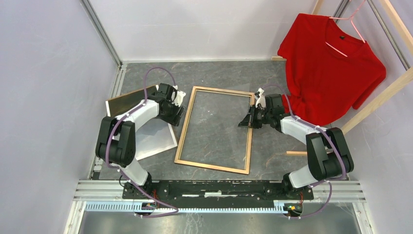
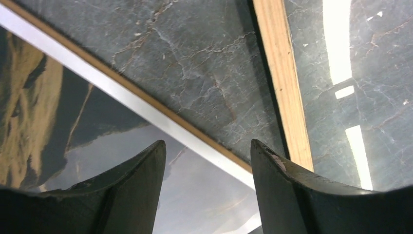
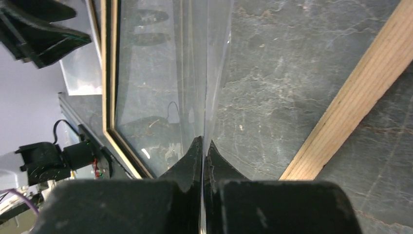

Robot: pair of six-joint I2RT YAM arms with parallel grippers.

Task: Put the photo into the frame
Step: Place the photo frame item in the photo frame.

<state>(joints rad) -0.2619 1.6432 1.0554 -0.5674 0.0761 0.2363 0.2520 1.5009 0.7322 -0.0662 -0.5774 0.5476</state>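
Note:
The frame [image 1: 184, 127] lies flat mid-table with its light wood back up. One of its rails shows in the left wrist view [image 2: 285, 83] and in the right wrist view [image 3: 108, 73]. The photo [image 1: 157, 140] lies left of the frame, dark brown-gold at its far end and pale at its near end. My left gripper [image 1: 174, 105] is open and empty, hovering over the photo's white-bordered edge [image 2: 48, 97], fingers [image 2: 141, 185] apart. My right gripper [image 1: 248, 119] is shut on the clear transparent sheet [image 3: 195, 73], held on edge over the frame's right side.
A red shirt [image 1: 331, 68] hangs on a wooden rack [image 1: 380, 97] at the back right. A short wood stick [image 1: 297, 152] lies right of the frame. A thin brown edge [image 2: 160, 105] shows under the photo's border. A light wood strip [image 3: 350, 102] runs beside my right fingers.

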